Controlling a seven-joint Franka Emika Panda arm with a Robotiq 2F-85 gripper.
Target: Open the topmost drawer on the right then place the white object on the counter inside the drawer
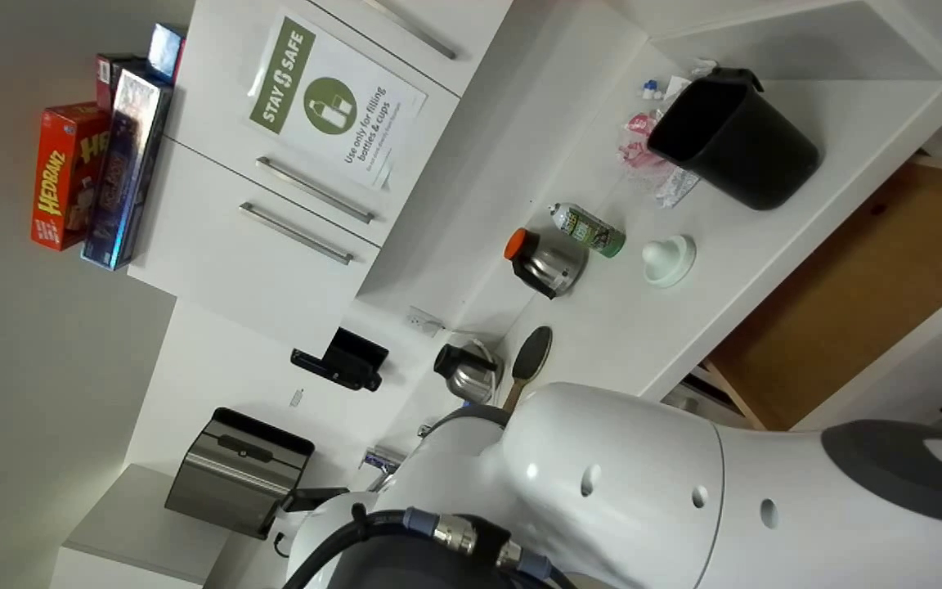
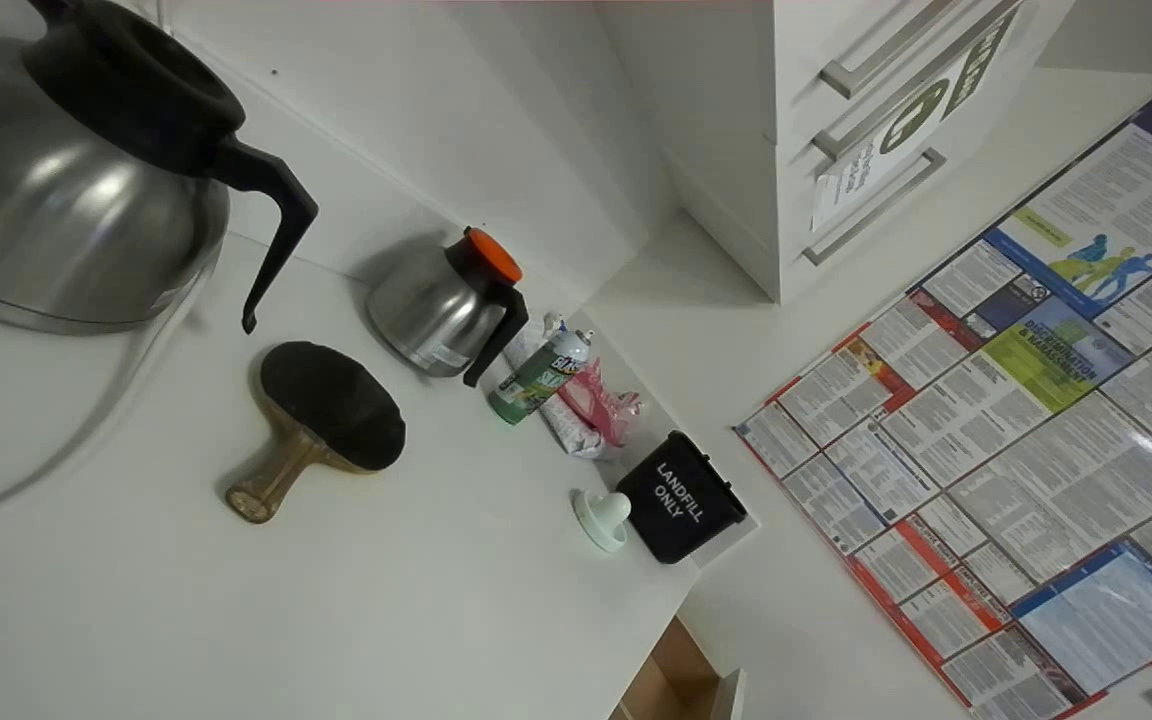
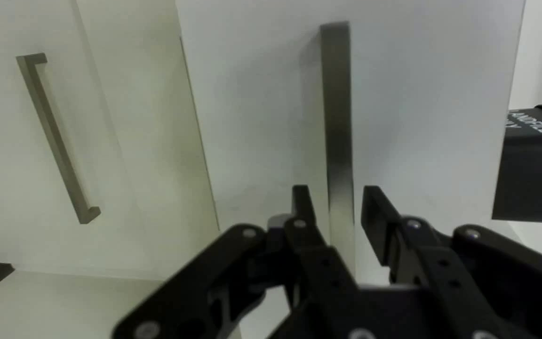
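The topmost drawer (image 1: 880, 282) stands open, its light brown inside showing in both exterior views (image 2: 674, 672). Its white front (image 3: 421, 117) and silver bar handle (image 3: 337, 103) fill the middle of the wrist view. My gripper (image 3: 337, 190) is open, one finger on each side of the lower part of the handle, with gaps on both sides. The white object (image 1: 667, 260), a pale knob on a round base, lies on the white counter (image 1: 602, 335); it also shows on the counter (image 2: 436, 600) in an exterior view (image 2: 603, 518), close to the black bin. It is not visible in the wrist view.
The black bin (image 1: 737, 139) stands near the counter's end wall. A spray can (image 1: 589, 229), an orange-lidded carafe (image 1: 549, 262), a paddle (image 2: 331, 405) and a larger carafe (image 2: 76, 190) stand or lie on the counter. A neighbouring handle (image 3: 59, 136) is at left.
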